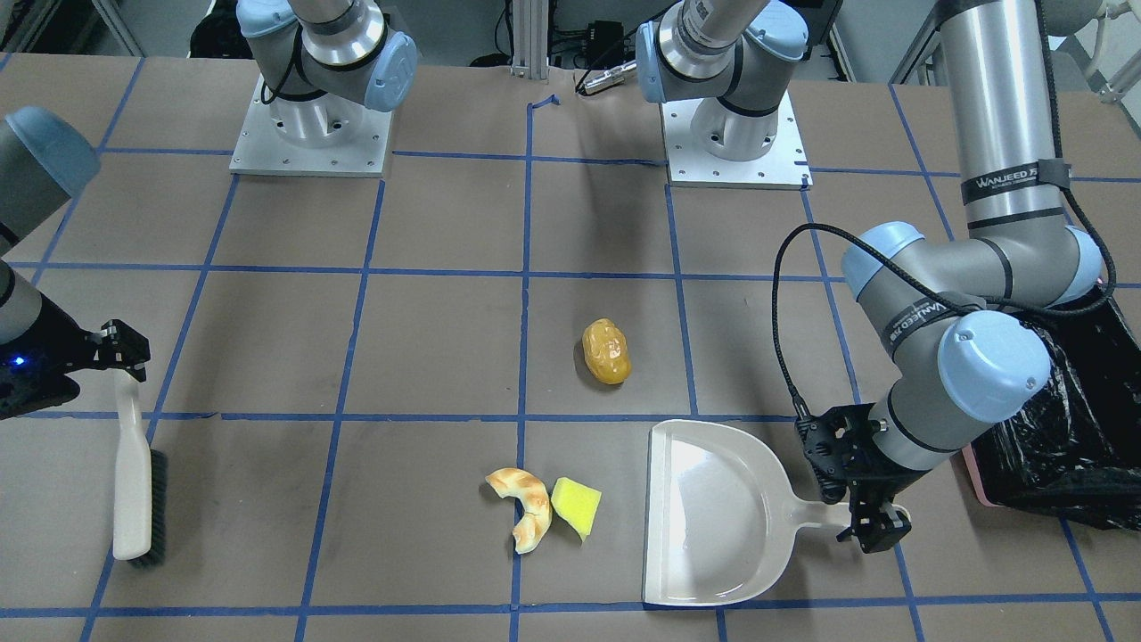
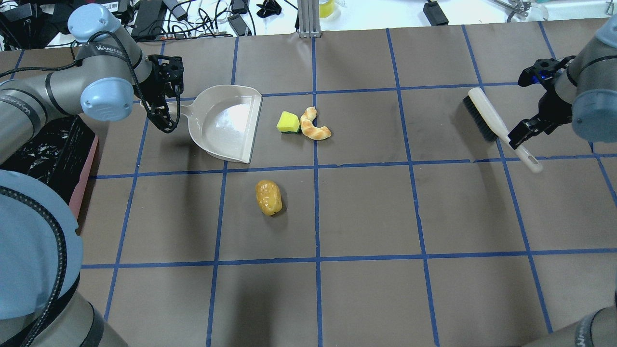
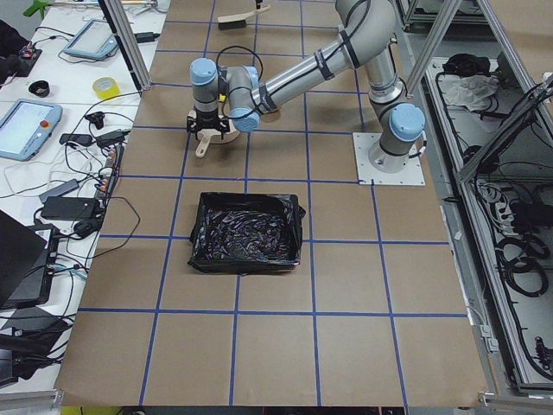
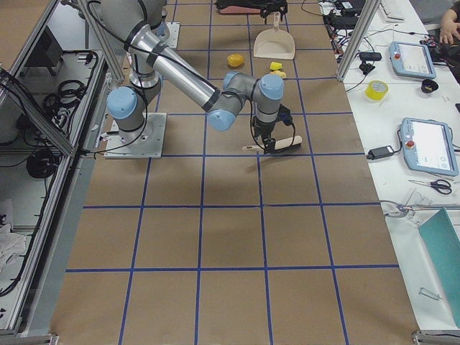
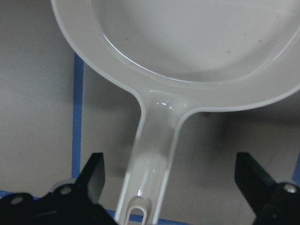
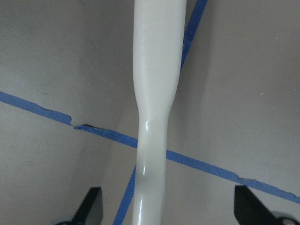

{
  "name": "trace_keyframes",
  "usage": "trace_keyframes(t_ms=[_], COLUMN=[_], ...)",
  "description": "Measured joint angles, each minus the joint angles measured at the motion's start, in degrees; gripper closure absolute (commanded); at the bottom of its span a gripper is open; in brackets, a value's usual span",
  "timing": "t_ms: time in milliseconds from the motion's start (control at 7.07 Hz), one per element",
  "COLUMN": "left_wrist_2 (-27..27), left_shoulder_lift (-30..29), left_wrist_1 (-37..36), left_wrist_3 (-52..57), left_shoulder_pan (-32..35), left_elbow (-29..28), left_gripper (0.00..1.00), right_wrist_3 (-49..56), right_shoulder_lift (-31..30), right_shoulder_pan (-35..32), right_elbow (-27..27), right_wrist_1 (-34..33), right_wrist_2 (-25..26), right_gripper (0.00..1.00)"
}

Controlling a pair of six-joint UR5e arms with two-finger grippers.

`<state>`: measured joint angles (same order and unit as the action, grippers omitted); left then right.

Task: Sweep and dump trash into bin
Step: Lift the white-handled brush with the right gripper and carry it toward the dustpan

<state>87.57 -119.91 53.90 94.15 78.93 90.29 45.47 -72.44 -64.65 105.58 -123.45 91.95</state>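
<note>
The golden-brown potato-shaped lump (image 1: 607, 351) (image 2: 268, 197) lies mid-table. The croissant-like piece (image 1: 526, 505) (image 2: 313, 126) and the yellow-green wedge (image 1: 575, 506) (image 2: 288, 122) touch each other just off the open edge of the cream dustpan (image 1: 713, 513) (image 2: 224, 123). My left gripper (image 1: 878, 526) (image 2: 161, 115) (image 5: 171, 178) is open, its jaws above the dustpan handle (image 5: 154, 140). My right gripper (image 1: 125, 352) (image 2: 523, 132) (image 6: 168, 206) is open above the handle of a cream brush (image 1: 135, 481) (image 2: 487, 115) (image 6: 157, 70). The pink bin with its black bag (image 1: 1061, 446) (image 2: 84, 168) (image 3: 199, 259) sits beside my left arm.
The table is brown, with a grid of blue tape (image 1: 526, 267). Both arm bases (image 1: 312, 134) (image 1: 735, 143) stand at the robot's edge. Cables and tablets lie beyond the far table edge (image 2: 193, 14).
</note>
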Motion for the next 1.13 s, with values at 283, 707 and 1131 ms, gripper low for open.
trace_keyframes(t_ms=[283,707,1131], left_wrist_2=[0.17,0.37,0.29], left_shoulder_lift=[-1.55,-1.93,-1.97], left_wrist_1=[-0.41,-0.57,-2.04], left_wrist_3=[3.38,5.77,5.74], left_shoulder_pan=[-0.08,-0.09,-0.09], left_elbow=[-0.66,-0.37,0.24], left_gripper=[0.08,0.22,0.93], right_wrist_3=[-0.47,-0.24,-0.28], right_shoulder_lift=[1.02,1.14,1.08], right_shoulder_pan=[-0.02,-0.03,-0.03], right_elbow=[0.65,1.98,2.06], right_wrist_1=[0.03,-0.38,-0.41], right_wrist_2=[-0.05,-0.02,-0.01], right_gripper=[0.15,0.29,0.80])
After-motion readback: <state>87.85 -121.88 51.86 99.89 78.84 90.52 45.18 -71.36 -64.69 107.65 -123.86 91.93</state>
